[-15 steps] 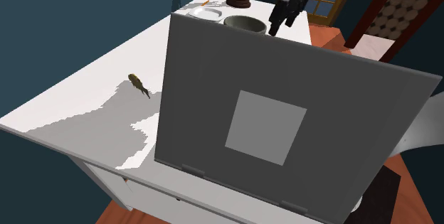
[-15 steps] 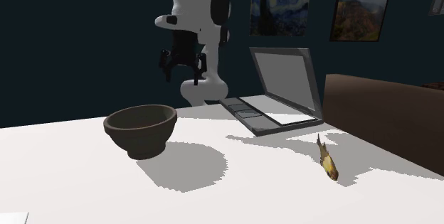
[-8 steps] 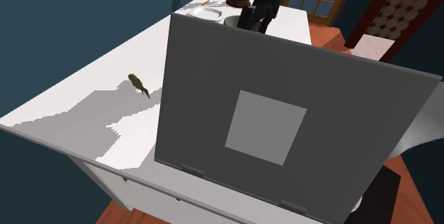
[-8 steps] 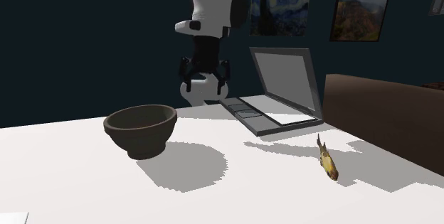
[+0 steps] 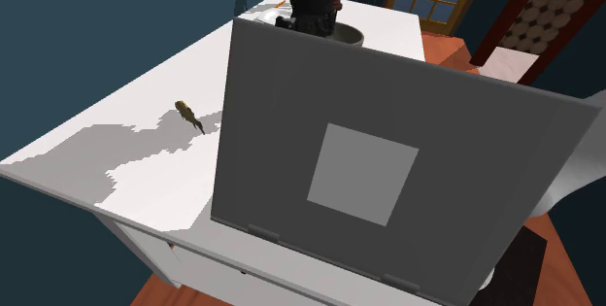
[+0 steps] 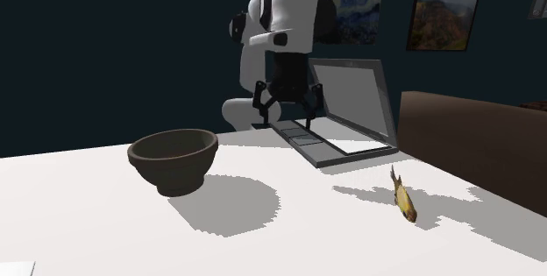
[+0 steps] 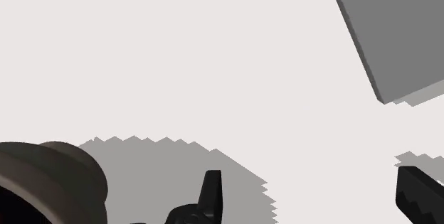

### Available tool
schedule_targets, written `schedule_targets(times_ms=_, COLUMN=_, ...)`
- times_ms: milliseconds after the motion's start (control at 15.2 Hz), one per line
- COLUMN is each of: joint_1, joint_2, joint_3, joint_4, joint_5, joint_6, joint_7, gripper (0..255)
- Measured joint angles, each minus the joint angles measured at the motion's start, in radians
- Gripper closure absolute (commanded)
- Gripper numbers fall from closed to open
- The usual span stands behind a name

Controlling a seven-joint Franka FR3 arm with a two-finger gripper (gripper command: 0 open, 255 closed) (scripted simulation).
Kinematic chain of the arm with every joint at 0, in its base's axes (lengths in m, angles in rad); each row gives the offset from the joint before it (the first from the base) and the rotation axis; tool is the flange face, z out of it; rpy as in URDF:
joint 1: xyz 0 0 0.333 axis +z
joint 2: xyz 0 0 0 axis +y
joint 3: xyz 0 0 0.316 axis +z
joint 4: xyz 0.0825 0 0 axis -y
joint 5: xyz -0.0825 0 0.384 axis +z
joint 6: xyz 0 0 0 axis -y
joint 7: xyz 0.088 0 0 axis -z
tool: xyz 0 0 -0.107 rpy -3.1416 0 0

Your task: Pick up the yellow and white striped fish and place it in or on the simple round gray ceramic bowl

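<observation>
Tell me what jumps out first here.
The grey lid of the open laptop looms across the shoulder view's middle. In the second exterior view, the open black gripper hangs above the white table between the dark bowl at left and the small yellowish fish lying at right.

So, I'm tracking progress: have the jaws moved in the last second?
Yes: in the second exterior view the jaws swung right, from the bowl toward the laptop.

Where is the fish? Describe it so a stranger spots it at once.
Start at the white table and find the open grey laptop. The fish lies on the table near it, apart from the dark round bowl. It is small, slender and yellow-brown, unlike either neighbour.
</observation>
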State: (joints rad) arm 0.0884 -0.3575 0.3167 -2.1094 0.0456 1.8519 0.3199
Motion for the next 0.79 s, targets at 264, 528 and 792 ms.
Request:
schedule_targets(times_ms=264, joint_1=0.014, joint_2=0.113, joint_3=0.056, joint_4=0.086, joint_5=-0.010, joint_6=0.017, joint_7=0.071, gripper=0)
schedule_targets(times_ms=528, joint_1=0.036, joint_2=0.269, joint_3=0.119, joint_4=0.222, joint_5=-0.051, joint_6=0.021, joint_7=0.166, gripper=0)
schedule_targets(times_ms=792, joint_1=0.071, joint_2=0.423, joint_3=0.160, joint_4=0.365, joint_5=-0.107, joint_6=0.010, joint_7=0.249, gripper=0)
